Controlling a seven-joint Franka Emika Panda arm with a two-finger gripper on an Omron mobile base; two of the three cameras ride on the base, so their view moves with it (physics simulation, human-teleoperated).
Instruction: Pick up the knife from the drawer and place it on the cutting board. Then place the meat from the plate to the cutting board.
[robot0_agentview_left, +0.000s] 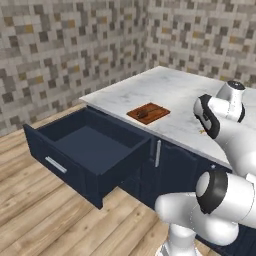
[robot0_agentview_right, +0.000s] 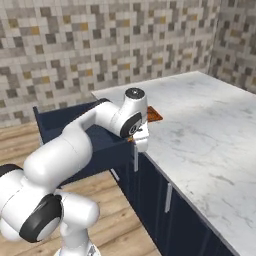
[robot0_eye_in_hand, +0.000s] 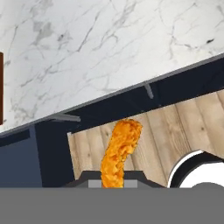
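The drawer (robot0_agentview_left: 90, 150) is standing fully pulled out at the left of the left base view, its silver bar handle (robot0_agentview_left: 56, 164) facing the wooden floor (robot0_agentview_left: 30, 220). No contents are showing in its navy interior. To its right, the cutting board (robot0_agentview_left: 148, 113) is lying flat on the marble tabletop (robot0_agentview_left: 175, 92), near the front edge. A small dark object is resting on the board; its identity cannot be told at this size.

In the right base view, the end effector (robot0_agentview_right: 140, 141) is hanging over the tabletop's front edge, just beside the cutting board (robot0_agentview_right: 154, 115), with the open drawer (robot0_agentview_right: 75, 125) behind the arm.

In the hand view, the end effector (robot0_eye_in_hand: 112, 183) is closing on the meat (robot0_eye_in_hand: 119, 153), an orange-brown elongated piece. The long axis of the meat is running away from the fingertips, leaning slightly to the right, with the free end pointing toward the tabletop edge. The navy cabinet fronts (robot0_eye_in_hand: 183, 85) and the floor are lying behind it.
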